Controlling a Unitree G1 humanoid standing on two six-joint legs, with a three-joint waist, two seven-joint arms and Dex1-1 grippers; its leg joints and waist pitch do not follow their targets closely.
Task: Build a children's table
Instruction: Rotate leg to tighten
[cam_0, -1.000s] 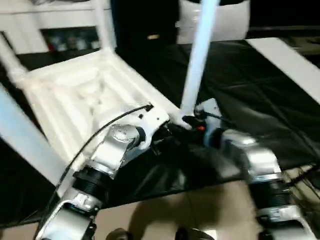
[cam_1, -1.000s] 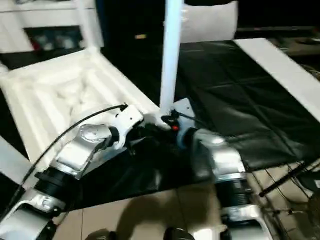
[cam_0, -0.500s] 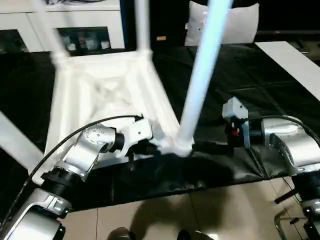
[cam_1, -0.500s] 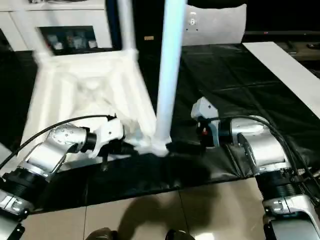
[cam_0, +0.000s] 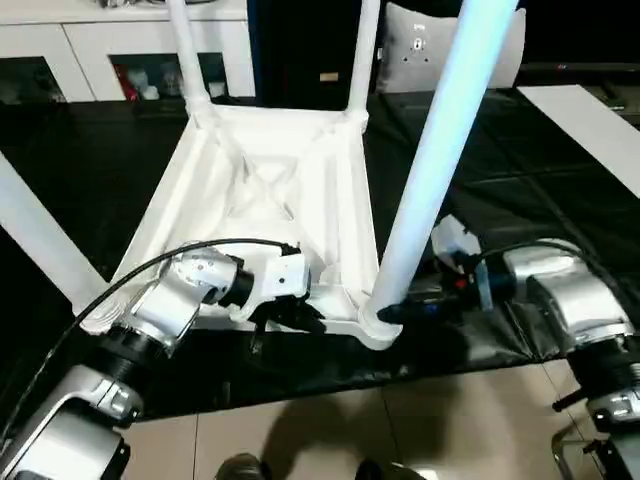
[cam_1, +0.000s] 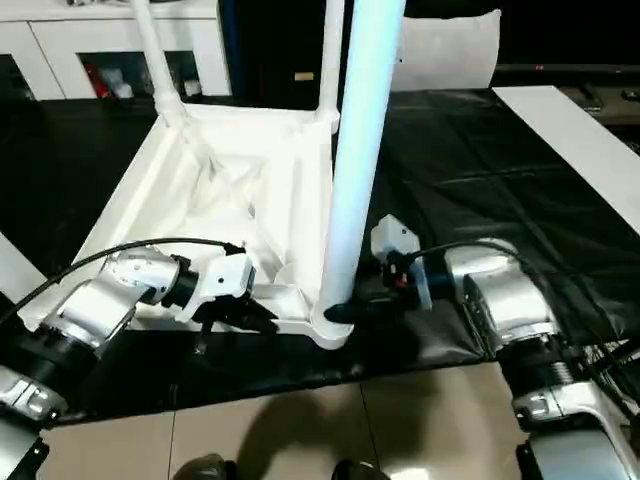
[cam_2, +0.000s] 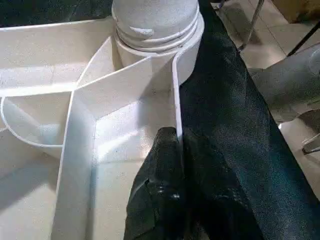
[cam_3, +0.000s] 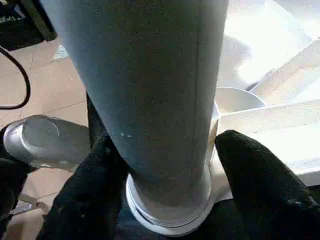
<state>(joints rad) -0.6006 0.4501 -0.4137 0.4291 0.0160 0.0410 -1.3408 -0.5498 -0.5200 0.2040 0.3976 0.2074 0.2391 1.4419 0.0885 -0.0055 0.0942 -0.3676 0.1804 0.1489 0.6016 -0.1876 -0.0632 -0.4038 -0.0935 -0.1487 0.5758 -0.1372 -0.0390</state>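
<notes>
The children's table (cam_0: 290, 190) lies upside down on a black cloth, ribbed underside up, with white legs standing in its corner sockets. Its near right leg (cam_0: 430, 170) rises tall in front of me. My right gripper (cam_0: 392, 312) reaches in from the right at that leg's base. In the right wrist view its black fingers (cam_3: 95, 175) press on both sides of the leg (cam_3: 150, 75), just above the socket. My left gripper (cam_0: 292, 315) is shut on the table's near rim (cam_2: 176, 90), close to the same corner socket (cam_2: 155, 30).
The black cloth (cam_0: 520, 200) ends near me at a tiled floor (cam_0: 420, 430). A white cabinet with glass doors (cam_0: 110, 55) stands behind. A white panel (cam_0: 590, 120) lies at the far right, a white cushion-like thing (cam_0: 405, 50) at the back.
The whole picture has shifted as the head moved. My right gripper's fingers, off to the leg's right half a second ago, now sit around its base. The left gripper keeps hold of the rim.
</notes>
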